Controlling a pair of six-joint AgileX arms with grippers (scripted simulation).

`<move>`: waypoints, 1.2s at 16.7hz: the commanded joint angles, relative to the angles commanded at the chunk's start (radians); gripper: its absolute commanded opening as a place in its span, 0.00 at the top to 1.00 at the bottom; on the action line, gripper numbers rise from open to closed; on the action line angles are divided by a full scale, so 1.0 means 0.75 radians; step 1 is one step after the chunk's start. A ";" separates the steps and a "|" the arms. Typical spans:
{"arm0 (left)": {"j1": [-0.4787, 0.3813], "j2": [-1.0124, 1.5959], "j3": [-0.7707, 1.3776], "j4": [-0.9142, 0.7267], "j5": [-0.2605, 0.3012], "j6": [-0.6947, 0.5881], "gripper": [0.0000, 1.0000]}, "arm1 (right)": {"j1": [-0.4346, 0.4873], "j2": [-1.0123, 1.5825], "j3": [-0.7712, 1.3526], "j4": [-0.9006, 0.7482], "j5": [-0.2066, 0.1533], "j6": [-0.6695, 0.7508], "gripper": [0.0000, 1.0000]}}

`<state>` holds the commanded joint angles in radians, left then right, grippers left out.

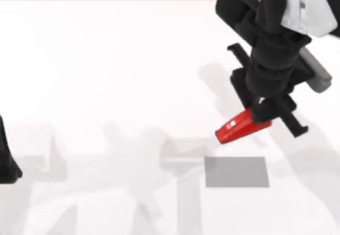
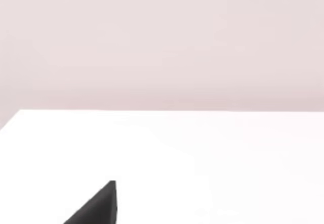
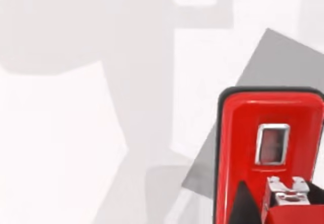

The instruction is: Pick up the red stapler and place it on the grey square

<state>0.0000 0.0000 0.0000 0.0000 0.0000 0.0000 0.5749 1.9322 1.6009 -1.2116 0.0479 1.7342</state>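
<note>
The red stapler [image 1: 239,126] hangs tilted above the table, its narrow end pointing down-left, with my right gripper [image 1: 261,114] shut on its thicker end. In the right wrist view the stapler [image 3: 271,148] fills the frame's corner, showing its small white mark, and one dark fingertip [image 3: 245,206] lies against it. The grey square [image 1: 237,172] lies flat on the table just in front of and below the stapler, and part of it [image 3: 283,62] shows behind the stapler in the right wrist view. My left gripper [image 1: 8,168] is parked at the table's left edge.
The white table [image 1: 106,60] carries only pale, irregular shadows of the arms around its middle and front. The left wrist view shows bare table, a pinkish wall and one dark finger [image 2: 101,206] with nothing beside it.
</note>
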 joint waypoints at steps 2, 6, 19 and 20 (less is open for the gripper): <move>0.000 0.000 0.000 0.000 0.000 0.000 0.00 | 0.009 -0.053 -0.069 0.001 -0.018 0.206 1.00; 0.000 0.000 0.000 0.000 0.000 0.000 0.00 | 0.017 -0.142 -0.170 0.005 -0.048 0.497 1.00; 0.000 0.000 0.000 0.000 0.000 0.000 0.00 | 0.027 -0.107 -0.295 0.162 -0.056 0.582 1.00; 0.000 0.000 0.000 0.000 0.000 0.000 0.00 | 0.031 -0.085 -0.334 0.233 -0.057 0.587 1.00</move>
<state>0.0000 0.0000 0.0000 0.0000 0.0000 0.0000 0.5985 1.8687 1.3501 -1.0369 0.0055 2.1748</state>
